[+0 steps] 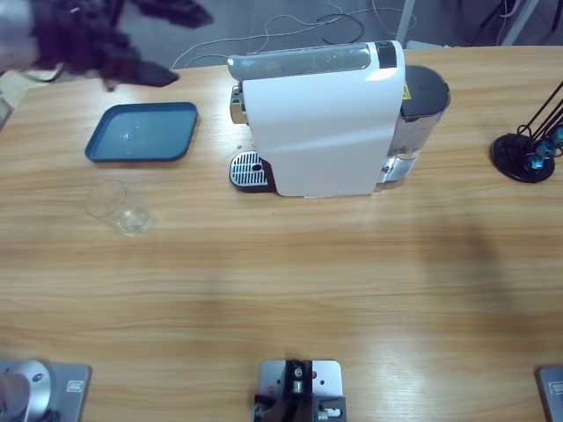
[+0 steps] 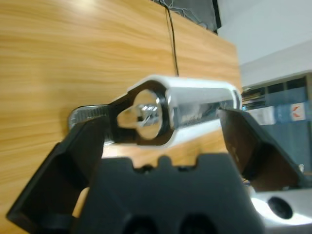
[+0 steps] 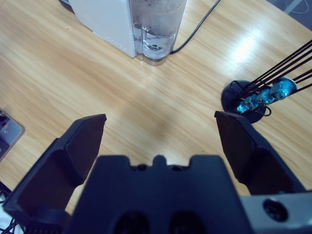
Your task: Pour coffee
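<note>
Both grippers (image 2: 161,141) (image 3: 158,134) open; glass (image 1: 120,207) near tray (image 1: 141,132).

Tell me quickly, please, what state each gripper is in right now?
Left gripper: open, holding nothing, jaws spread and facing the coffee machine.
Right gripper: open, holding nothing, above bare table.

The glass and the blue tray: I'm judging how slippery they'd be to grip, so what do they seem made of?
The glass looks like clear glass or hard clear plastic: the wood grain shows straight through it and its rim glints. The tray looks like moulded plastic, dark blue with a smooth, slightly glossy finish and rounded corners. Both probably offer little friction.
</note>
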Controlling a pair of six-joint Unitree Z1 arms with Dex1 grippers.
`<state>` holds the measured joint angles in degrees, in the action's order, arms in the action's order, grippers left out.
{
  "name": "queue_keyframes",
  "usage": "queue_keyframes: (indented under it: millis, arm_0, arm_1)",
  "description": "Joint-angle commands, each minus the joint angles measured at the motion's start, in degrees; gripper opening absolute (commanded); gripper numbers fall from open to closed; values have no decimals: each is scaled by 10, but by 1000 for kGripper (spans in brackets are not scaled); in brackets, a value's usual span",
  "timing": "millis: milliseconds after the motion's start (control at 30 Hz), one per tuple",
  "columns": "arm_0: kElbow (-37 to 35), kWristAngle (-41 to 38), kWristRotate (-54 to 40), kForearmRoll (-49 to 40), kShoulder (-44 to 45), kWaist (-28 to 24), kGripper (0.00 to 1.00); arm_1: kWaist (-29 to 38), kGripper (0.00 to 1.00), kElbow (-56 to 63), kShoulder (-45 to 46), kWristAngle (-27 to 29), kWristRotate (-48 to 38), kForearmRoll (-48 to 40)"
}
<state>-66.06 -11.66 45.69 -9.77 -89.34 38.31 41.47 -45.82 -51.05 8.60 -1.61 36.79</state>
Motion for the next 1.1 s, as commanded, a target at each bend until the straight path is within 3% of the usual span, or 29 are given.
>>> queue_keyframes:
  millis: [33,167,233,300,333,933,1033,1100]
  arm_0:
    - [-21,-45,74,30,-98,-9,862]
    - [-24,-53,80,33,-107,-9,678]
    - [-24,-54,80,46,-109,-9,468]
    - [-24,-57,81,56,-113,-9,57]
    - [-24,-57,81,57,-114,-9,0]
    - [-13,-133,95,69,-70,0,0]
    - [-38,-131,97,73,-48,0,0]
    - [-69,-133,98,73,-43,2,0]
  arm_1:
    - [0,1000,12,3,7,-2,-1]
    - [0,1000,12,0,8,-2,-4]
    - [-1,1000,12,0,8,-2,-4]
    - [0,1000,12,-1,8,-2,-4]
    - [0,1000,12,-1,8,-2,-4]
    - [0,1000,7,4,21,-26,9]
    - [0,999,-4,5,49,-34,25]
    - [0,936,-6,10,80,-42,23]
